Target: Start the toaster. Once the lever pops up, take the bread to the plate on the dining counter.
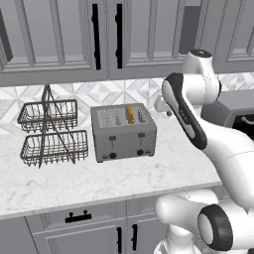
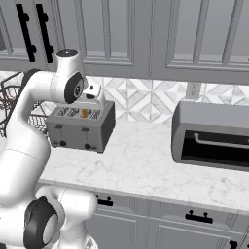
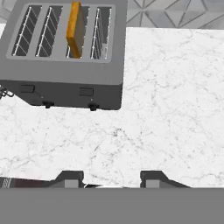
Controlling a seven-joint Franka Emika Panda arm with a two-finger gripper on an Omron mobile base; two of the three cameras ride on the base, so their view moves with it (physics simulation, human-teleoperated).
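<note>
Bread point(image 3: 76, 29) stands upright in the toaster's point(image 3: 65, 83) third slot, top edge proud of the slots.
Likely light, thin, crumbly: pinch the exposed crust gently across its faces. Gripper point(image 3: 111, 177) hovers over the worktop point(image 3: 166, 109), jaws apart, empty.

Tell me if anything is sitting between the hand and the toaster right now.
Nothing visible does. In the hand view, bare marble worktop lies between the hand and the toaster. The bread stands in the third slot from the left. The wire basket rack is on the toaster's far side, out of the way.
</note>
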